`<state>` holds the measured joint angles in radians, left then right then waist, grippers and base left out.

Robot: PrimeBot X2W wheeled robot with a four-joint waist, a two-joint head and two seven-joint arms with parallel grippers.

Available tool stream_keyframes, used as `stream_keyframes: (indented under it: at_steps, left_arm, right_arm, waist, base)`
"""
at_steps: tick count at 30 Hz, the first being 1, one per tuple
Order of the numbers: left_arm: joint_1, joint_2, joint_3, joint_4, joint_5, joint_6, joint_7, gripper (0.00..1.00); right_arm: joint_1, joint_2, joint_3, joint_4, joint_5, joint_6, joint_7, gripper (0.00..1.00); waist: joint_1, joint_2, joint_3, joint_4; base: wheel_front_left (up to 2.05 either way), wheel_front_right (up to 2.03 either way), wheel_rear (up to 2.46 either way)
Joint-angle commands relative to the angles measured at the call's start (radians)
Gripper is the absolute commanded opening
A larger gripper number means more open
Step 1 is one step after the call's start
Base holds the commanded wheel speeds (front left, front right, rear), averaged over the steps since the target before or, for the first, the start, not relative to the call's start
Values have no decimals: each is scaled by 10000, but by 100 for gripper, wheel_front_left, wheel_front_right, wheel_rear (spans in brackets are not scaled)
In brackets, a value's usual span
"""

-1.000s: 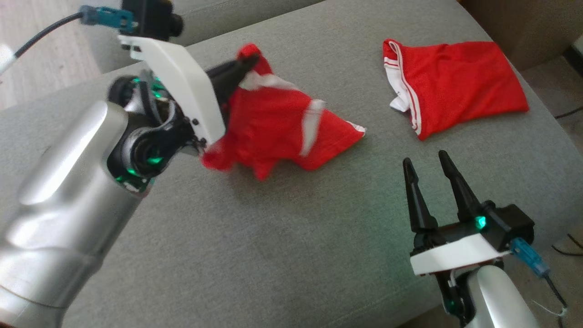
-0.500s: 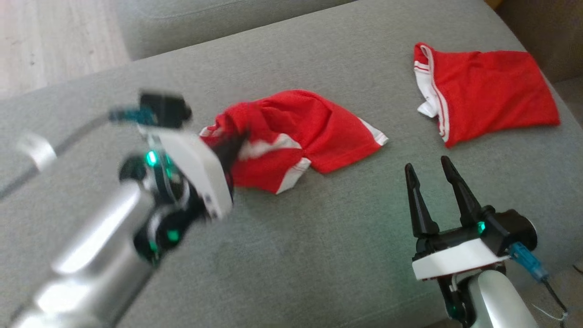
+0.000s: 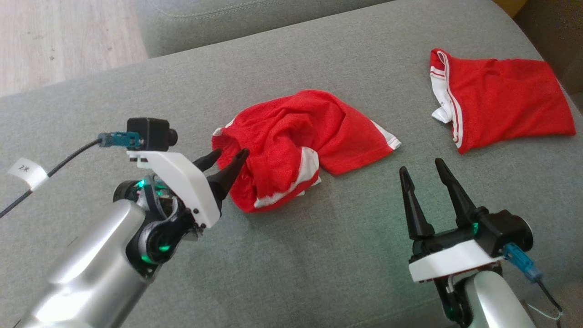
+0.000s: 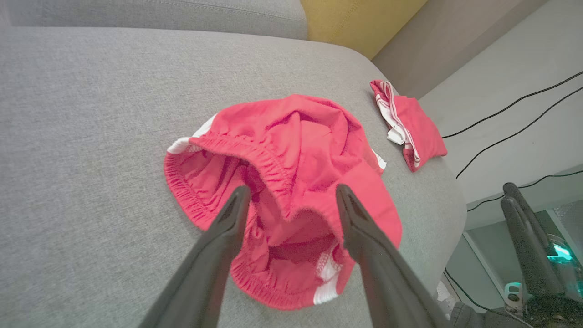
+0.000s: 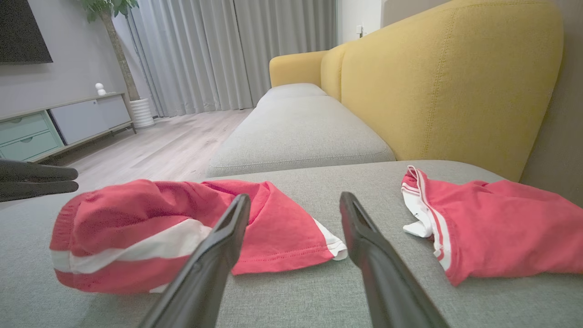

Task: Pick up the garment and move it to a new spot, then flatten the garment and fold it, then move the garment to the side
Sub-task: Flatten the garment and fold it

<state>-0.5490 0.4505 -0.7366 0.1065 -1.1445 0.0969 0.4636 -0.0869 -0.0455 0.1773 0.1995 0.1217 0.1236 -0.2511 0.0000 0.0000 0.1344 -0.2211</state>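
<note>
Lying crumpled by the spread, empty left gripper (image 3: 231, 154), the shorts (image 3: 291, 136) still need flattening, folding and moving aside.

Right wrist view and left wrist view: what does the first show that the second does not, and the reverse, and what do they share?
First: grey curtains, a potted plant and a low cabinet. Second: black cables on a pale surface beside the cushion. Shared: the crumpled garment, the folded garment and the grey cushion.
</note>
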Motion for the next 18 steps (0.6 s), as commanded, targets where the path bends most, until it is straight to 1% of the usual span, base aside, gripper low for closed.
stream_keyframes:
  at_steps: [1,5,7,9,11,12,14,16,18]
  left_arm:
    - [-635,192,574,-192,-14,10,-117,100]
    - [-631,281,667,-88,-113,-78,-115,100]
    - [-541,451,721,-247,-153,-152,-110,100]
    - [-336,730,704,-579,-102,-272,-121,100]
    - [1,1225,555,-1034,235,-395,-190,100]
    - [481,1705,369,-1494,782,-330,-465,100]
    - [951,2092,49,-1881,1710,-96,-937,100]
    - [1411,2174,-339,-2150,2467,133,-1375,100]
    - [1791,1963,-646,-2279,2990,414,-1832,100]
  right_arm:
    - [-266,-47,240,-275,-40,71,-107,100]
    - [-279,-47,238,-269,25,71,-107,100]
    - [-261,-47,191,-283,46,71,-107,100]
    - [-239,-47,152,-295,71,71,-107,100]
    - [-223,-47,121,-316,107,71,-107,100]
    - [-202,-47,80,-349,147,71,-107,100]
    - [-167,-47,17,-389,185,71,-107,100]
    - [-124,-47,-48,-420,197,71,-107,100]
    - [-57,-47,-87,-421,173,71,-107,100]
  waist:
    - [0,0,-7,-12]
    - [0,0,-30,-83]
    - [0,0,-23,-140]
    - [0,0,-31,-208]
    - [0,0,-20,-295]
    - [0,0,-2,-356]
    - [0,0,52,-371]
    - [0,0,110,-337]
    - [0,0,136,-249]
  base:
    - [0,0,0]
    - [0,0,0]
    - [0,0,0]
    - [0,0,0]
    - [0,0,0]
    - [0,0,0]
    - [0,0,0]
    - [0,0,0]
    - [0,0,0]
